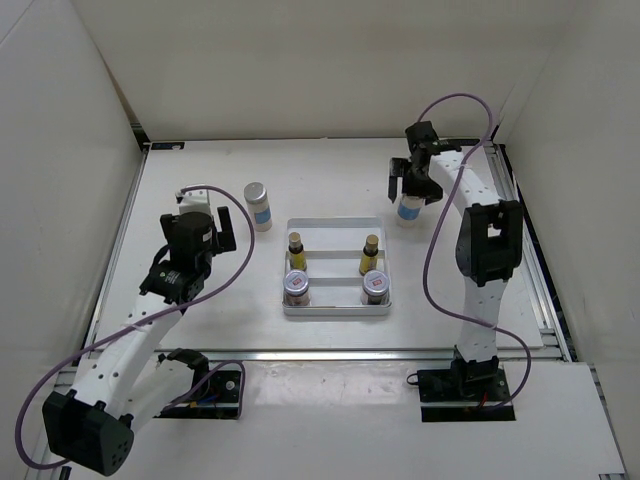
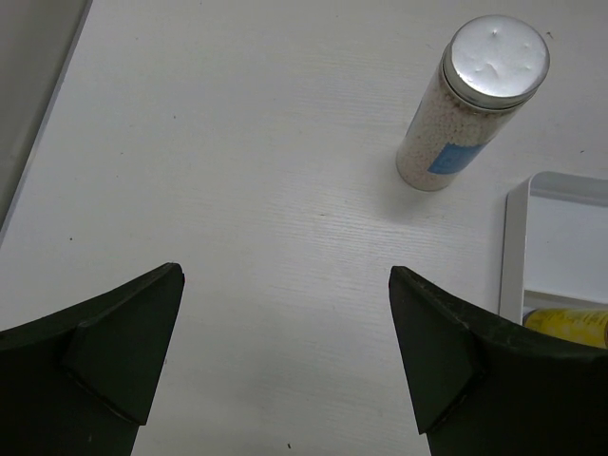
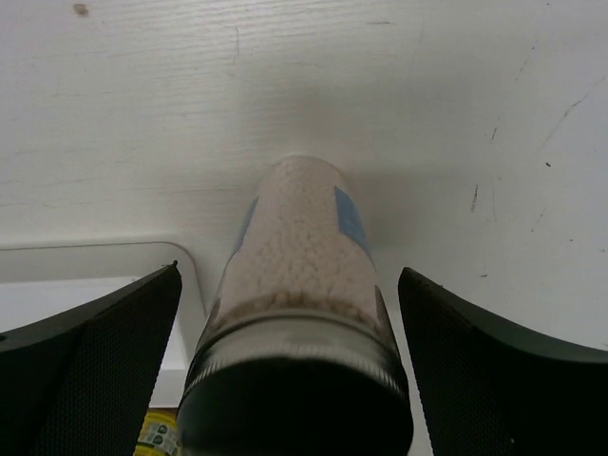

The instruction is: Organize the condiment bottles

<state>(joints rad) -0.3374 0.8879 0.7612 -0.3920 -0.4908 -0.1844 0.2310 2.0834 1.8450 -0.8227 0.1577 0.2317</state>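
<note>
One white bottle [image 1: 408, 208] with a blue label and silver cap stands right of the tray, between the fingers of my right gripper [image 1: 413, 186], which is open. In the right wrist view this bottle [image 3: 304, 256] fills the gap, with space at each side between it and the right gripper [image 3: 290, 274]. The other white bottle [image 1: 259, 205] stands left of the tray. My left gripper [image 1: 212, 222] is open and empty, short of that bottle [image 2: 470, 104]. Two slim yellow-labelled bottles [image 1: 296, 250] [image 1: 370, 253] and two squat jars [image 1: 297, 287] [image 1: 375, 285] stand in the tray.
The white rectangular tray [image 1: 336, 228] lies mid-table. Its corner shows in the left wrist view [image 2: 518, 237] and in the right wrist view [image 3: 114, 261]. Enclosure walls ring the table on three sides.
</note>
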